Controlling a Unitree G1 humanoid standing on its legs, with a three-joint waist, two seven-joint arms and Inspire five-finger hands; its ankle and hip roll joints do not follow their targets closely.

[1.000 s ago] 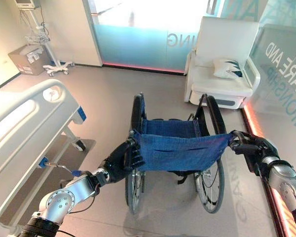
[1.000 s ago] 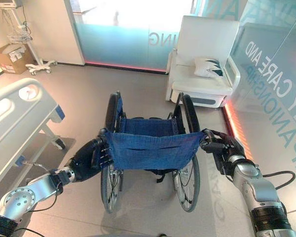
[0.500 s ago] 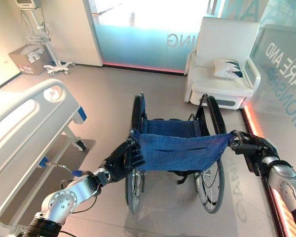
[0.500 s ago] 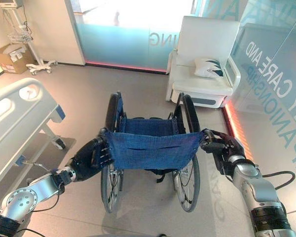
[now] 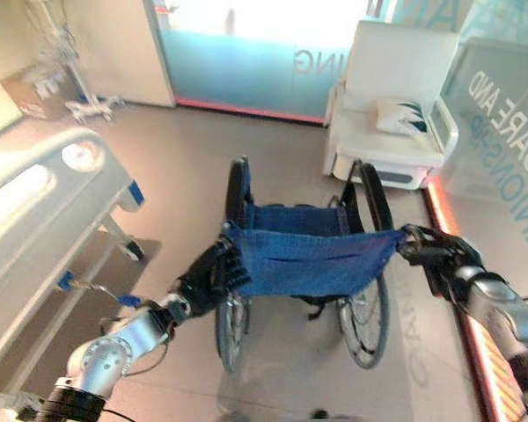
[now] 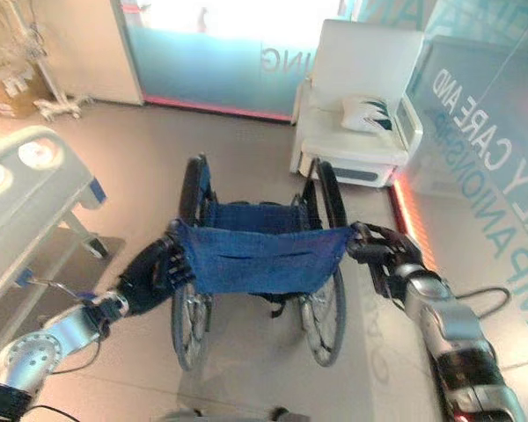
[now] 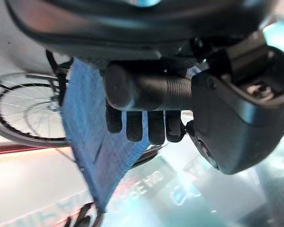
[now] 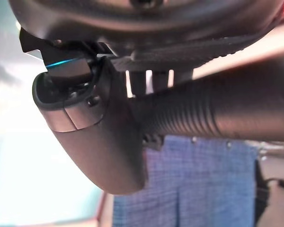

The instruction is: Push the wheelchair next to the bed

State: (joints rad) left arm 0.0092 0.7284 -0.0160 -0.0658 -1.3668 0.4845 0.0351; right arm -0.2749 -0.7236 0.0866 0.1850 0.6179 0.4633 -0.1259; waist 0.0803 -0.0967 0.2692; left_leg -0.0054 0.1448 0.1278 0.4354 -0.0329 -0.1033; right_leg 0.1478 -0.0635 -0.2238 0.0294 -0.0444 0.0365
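Wheelchair [image 5: 304,264]: standing at the centre of the floor, blue fabric backrest facing the camera, seat and large spoked wheels beyond it, front pointing toward twelve o'clock.

Left hand [image 5: 209,277]: reaching in from seven o'clock, fingers [image 7: 146,127] curling round the ribbed black left push handle [image 7: 146,88] at the backrest's nine o'clock corner; the wrist view is showing the fingers wrapping over the grip with the blue cloth just beside.

Right hand [image 6: 383,253]: coming in from four o'clock, closing round the right push handle [image 8: 213,116] at the backrest's three o'clock corner; the thumb is crossing the ribbed grip in the wrist view.

Bed [image 5: 44,229]: white, lying at nine o'clock from the wheelchair, its footboard end nearest, a wheeled base beneath; a strip of bare floor is separating it from the left wheel.

Armchair [image 5: 392,105]: white, sitting at one o'clock beyond the wheelchair, against the glass wall.

Cushion [image 5: 403,116]: white with dark pattern, resting on the armchair seat.

Wheeled stand [image 6: 35,70]: standing at eleven o'clock by the far wall.

Cardboard box [image 5: 31,92]: sitting just beside that stand.
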